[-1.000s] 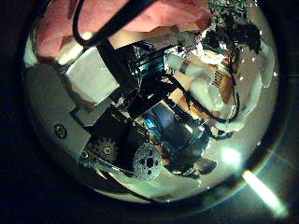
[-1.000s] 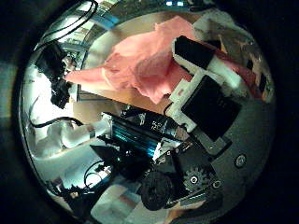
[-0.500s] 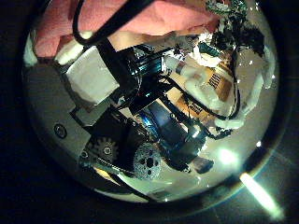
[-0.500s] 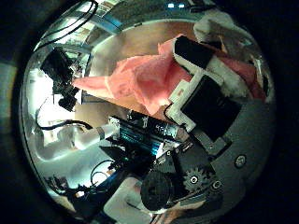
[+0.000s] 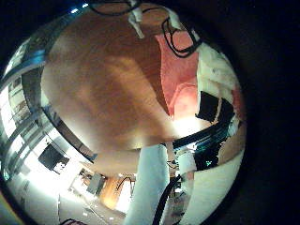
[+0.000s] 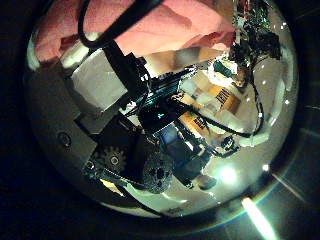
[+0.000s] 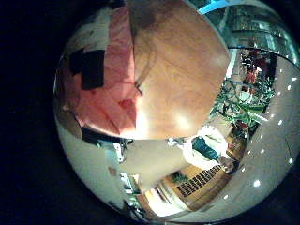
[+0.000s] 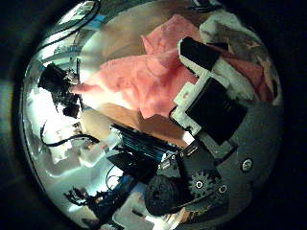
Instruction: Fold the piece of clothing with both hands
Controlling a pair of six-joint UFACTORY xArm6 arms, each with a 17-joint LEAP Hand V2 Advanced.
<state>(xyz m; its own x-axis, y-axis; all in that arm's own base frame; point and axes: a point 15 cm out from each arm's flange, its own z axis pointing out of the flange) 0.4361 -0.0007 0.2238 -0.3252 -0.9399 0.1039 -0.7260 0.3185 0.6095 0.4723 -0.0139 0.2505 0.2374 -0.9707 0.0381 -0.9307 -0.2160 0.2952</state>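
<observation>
Mid-fold, both hands carry the pink garment over the table.
Right hand pinches cloth; left hand's grip can't be told; next, lay it flat.

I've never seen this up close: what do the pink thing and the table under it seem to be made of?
The pink garment looks like soft, matte woven or knit cloth: it drapes in loose folds and creases. The table looks like wood or wood-look laminate with a smooth, faintly glossy finish: brown streaks like grain and a soft sheen; which one, I cannot tell.

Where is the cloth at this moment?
The cloth lies on the wooden table, spread out below both hands. The right thumb side view shows it beside the right hand; the left hand is over its edge.
</observation>
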